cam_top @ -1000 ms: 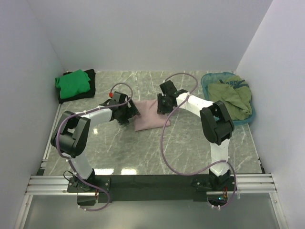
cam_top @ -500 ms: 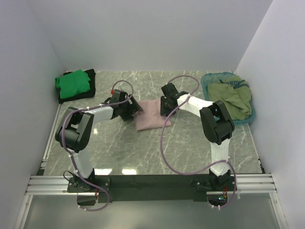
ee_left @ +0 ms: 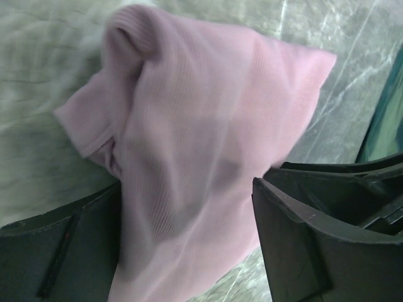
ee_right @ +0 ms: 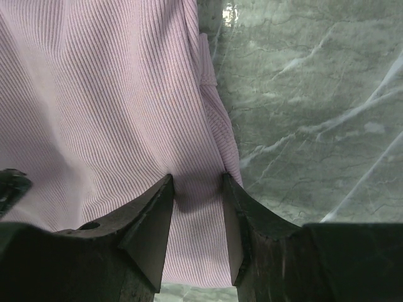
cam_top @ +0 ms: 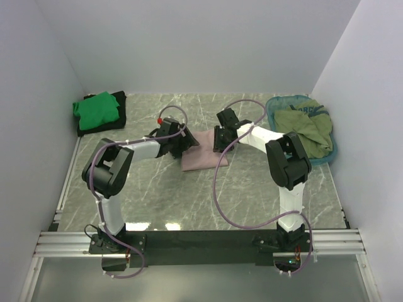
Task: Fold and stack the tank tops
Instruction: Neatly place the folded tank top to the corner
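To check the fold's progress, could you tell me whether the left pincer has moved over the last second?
Yes: the left pincer has shifted right, away from the green tank top.

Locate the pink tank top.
In the top view the pink tank top lies mid-table between the left gripper and right gripper, left of the teal basket.

1. The dusty pink tank top (cam_top: 203, 154), ribbed and folded into a rough rectangle, lies well left of the teal basket (cam_top: 272, 107).
2. The bright green tank top (cam_top: 96, 108), folded, lies far left of the basket.
3. The black tank top (cam_top: 119, 121) lies beneath the green one.
4. The olive green tank top (cam_top: 308, 129) sits crumpled inside the basket.
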`<state>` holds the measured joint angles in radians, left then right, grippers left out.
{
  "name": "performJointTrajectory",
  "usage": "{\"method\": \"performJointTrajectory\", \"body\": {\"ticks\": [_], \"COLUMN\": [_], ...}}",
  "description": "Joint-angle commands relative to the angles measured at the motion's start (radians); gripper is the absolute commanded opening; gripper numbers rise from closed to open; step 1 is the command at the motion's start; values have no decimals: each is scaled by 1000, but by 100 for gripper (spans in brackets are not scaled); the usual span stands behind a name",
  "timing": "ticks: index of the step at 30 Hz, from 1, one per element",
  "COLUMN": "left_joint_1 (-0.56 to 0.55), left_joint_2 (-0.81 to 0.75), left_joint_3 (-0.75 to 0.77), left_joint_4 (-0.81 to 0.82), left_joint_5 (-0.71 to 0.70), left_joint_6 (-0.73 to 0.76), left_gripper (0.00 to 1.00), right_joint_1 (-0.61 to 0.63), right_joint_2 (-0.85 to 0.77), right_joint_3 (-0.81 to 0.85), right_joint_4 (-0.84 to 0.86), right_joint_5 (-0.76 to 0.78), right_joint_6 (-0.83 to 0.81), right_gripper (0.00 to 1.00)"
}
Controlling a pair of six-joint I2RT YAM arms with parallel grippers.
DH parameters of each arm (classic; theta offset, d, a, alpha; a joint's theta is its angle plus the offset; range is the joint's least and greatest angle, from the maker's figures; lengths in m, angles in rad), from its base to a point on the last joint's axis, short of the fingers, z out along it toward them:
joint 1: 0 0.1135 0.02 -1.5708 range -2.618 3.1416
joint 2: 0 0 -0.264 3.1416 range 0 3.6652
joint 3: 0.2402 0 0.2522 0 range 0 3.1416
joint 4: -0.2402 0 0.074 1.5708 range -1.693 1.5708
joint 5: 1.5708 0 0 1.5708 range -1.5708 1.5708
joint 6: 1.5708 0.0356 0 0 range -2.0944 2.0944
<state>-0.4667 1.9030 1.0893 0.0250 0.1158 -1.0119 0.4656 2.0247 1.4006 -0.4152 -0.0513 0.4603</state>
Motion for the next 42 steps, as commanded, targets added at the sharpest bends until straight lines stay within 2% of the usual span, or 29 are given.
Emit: {"method": "performJointTrajectory", "body": {"ticks": [1,3,6,7,9,11,12,13,17,21,26,27,29,37,42], "left_joint_1": [-24,-23,-13,-13,-12,-13,-13,-12,-6,26,85,92,124,224,315], "left_joint_2": [128,136,137,142,162,180,186,194,231,260,326,333,347,378,396], "left_joint_3": [-54,-39,-16,-2,46,73,111,133,289,426,662,694,774,942,1055], "left_joint_4": [-232,-250,-260,-267,-296,-316,-350,-367,-459,-523,-652,-663,-668,-550,-514], "left_joint_5": [-21,-34,-41,-53,-67,-102,-113,-113,-298,-424,-608,-678,-729,-820,-766], "left_joint_6": [19,25,48,67,84,104,110,128,196,286,423,467,502,755,817], "left_gripper": [83,80,69,58,42,21,5,1,1,1,1,1,0,0,0], "right_joint_1": [-12,-13,-13,-13,-13,-13,-13,-13,-13,-10,4,13,25,56,67], "right_joint_2": [22,22,20,22,20,19,17,16,-35,-195,-380,-427,-475,-603,-626], "right_joint_3": [-25,-26,-29,-28,-25,-22,-19,-11,23,49,3,-23,-64,-224,-242], "right_joint_4": [-40,-40,-37,-34,-33,-34,-36,-40,-46,-27,3,3,16,18,0], "right_joint_5": [18,18,15,7,-1,-9,-10,-9,-2,-16,22,36,41,19,21], "right_joint_6": [-5,-5,-3,-2,1,5,5,6,44,109,152,155,155,143,124], "right_gripper": [44,44,44,44,44,44,44,44,45,47,48,48,48,48,48]}}
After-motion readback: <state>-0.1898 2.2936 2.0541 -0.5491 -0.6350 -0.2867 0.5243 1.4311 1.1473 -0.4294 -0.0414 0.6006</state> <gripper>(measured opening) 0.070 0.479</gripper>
